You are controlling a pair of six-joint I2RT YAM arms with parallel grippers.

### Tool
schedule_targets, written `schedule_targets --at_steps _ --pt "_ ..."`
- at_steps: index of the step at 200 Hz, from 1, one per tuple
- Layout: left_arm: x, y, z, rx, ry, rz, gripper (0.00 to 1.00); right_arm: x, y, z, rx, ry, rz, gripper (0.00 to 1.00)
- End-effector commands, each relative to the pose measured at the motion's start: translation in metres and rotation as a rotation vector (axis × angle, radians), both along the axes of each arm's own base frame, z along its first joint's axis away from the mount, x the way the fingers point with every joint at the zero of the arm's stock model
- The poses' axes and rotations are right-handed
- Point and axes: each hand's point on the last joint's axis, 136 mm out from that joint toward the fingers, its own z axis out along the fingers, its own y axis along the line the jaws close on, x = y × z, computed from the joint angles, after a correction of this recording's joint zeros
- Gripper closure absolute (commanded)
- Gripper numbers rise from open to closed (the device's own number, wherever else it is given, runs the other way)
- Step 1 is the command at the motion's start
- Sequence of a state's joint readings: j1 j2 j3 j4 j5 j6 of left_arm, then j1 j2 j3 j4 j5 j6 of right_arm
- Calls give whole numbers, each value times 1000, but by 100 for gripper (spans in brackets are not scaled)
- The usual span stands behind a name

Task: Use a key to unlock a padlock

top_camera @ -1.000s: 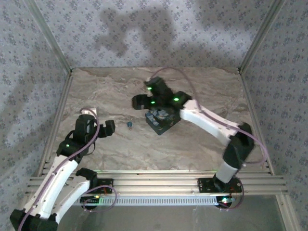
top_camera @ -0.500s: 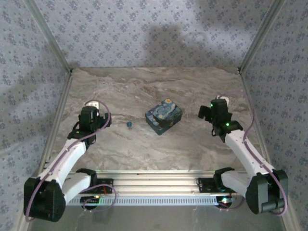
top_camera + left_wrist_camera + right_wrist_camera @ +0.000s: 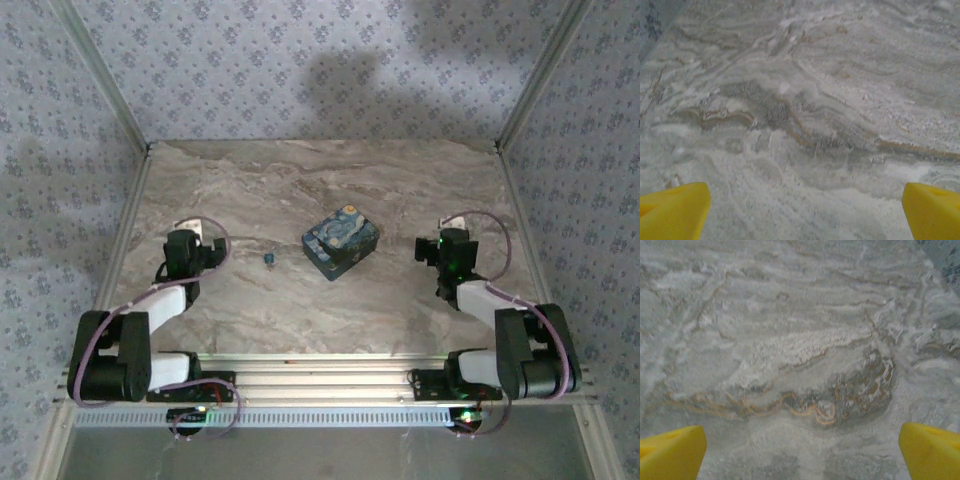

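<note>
A tiny blue object (image 3: 268,258) lies on the marble table left of the blue box; it is too small to tell whether it is the padlock or the key. My left gripper (image 3: 200,252) rests folded back at the table's left side, well clear of that object. Its yellow fingertips (image 3: 675,212) stand wide apart over bare marble, so my left gripper (image 3: 805,215) is open and holds nothing. My right gripper (image 3: 438,250) is folded back on the right side. My right gripper (image 3: 800,455) is open too, with marble showing between its yellow fingertips (image 3: 930,450).
A blue box (image 3: 340,240) painted with yellow swirls sits mid-table between the two grippers. Patterned walls close off the table (image 3: 330,180) at the back and both sides. An aluminium rail (image 3: 320,375) runs along the near edge by the arm bases.
My right arm has pulled back from over the blue box to the right side and folded down. My left arm has folded back too. The box and the blue object have not moved.
</note>
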State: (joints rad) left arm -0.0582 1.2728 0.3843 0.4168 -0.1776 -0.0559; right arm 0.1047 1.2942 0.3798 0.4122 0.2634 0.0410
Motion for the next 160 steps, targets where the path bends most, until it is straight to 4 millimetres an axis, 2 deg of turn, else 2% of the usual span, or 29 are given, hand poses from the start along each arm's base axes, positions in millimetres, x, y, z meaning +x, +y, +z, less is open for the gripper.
schedule_targets --at_steps 1,15,26,40,52,69,79,85,94,103,160 --pt "19 -2 33 23 -185 -32 2 26 10 36 -12 -180 89 0" --pt "27 -1 36 28 -225 -30 2 30 6 38 -60 -200 90 0" --pt "33 1 30 38 -208 -29 2 32 -2 37 -57 -239 63 0" --pt "39 6 28 -1 -182 -28 2 31 -14 24 2 -238 30 0" --pt "39 12 26 -33 -182 -11 2 28 -18 16 13 -259 19 0" --pt "37 20 17 -60 -209 18 2 30 -19 15 23 -269 19 0" --pt "37 18 7 -69 -212 -1 2 34 -18 13 35 -243 32 0" --pt "40 13 9 -69 -235 -29 2 37 -22 11 32 -227 12 0" --pt "42 9 4 -72 -174 -55 2 41 -23 8 32 -176 1 0" --pt "47 7 4 -66 -173 -67 2 42 -22 11 30 -204 8 0" --pt "47 4 4 -41 -158 -68 2 41 -19 10 28 -193 21 0"
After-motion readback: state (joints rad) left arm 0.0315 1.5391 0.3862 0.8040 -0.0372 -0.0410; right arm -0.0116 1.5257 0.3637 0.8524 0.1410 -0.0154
